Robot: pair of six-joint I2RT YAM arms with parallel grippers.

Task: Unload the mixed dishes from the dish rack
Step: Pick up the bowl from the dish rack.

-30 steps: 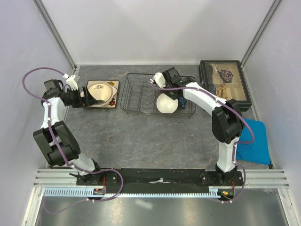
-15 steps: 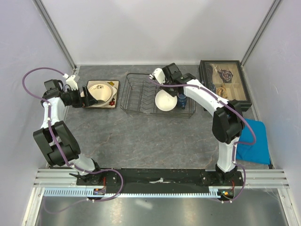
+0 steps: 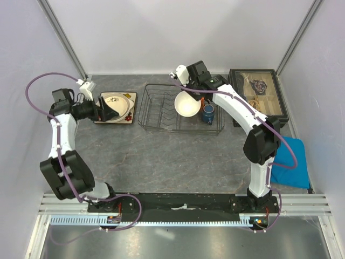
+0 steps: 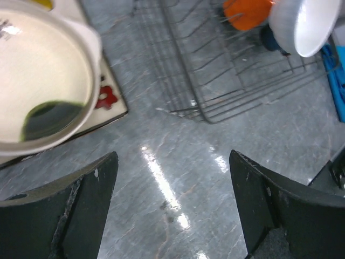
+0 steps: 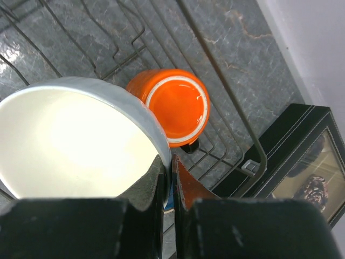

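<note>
Saw the right gripper point(image 5: 171, 164) clamped narrow on the rim of the white bowl point(image 5: 70, 140), one finger inside, one outside. Found that bowl held tilted over the right half of the dish rack point(image 3: 156, 110), glossy white within, greyish on the outer wall. Counted two items in the rack just beyond it: one orange cup point(image 5: 180, 105), pale-ringed at the base, bottom toward the wrist camera, and one dark blue mug point(image 3: 208, 114) just beside it. Noted the rack as dark wire, low-sided, with zigzag slots, standing on the grey table point(image 3: 178, 156). Saw the left gripper point(image 4: 172, 156) spread wide, holding nothing, above bare table near the cream bowl point(image 4: 38, 81). Found that bowl resting on the one square cream plate point(image 4: 110, 100), red flower at its corner, left of the rack and apart from it. Counted two bowls, one cup, one mug, one square plate. Noted one black glass-lidded box point(image 3: 257, 97) right of the rack and one blue cloth point(image 3: 290, 162) nearer.
</note>
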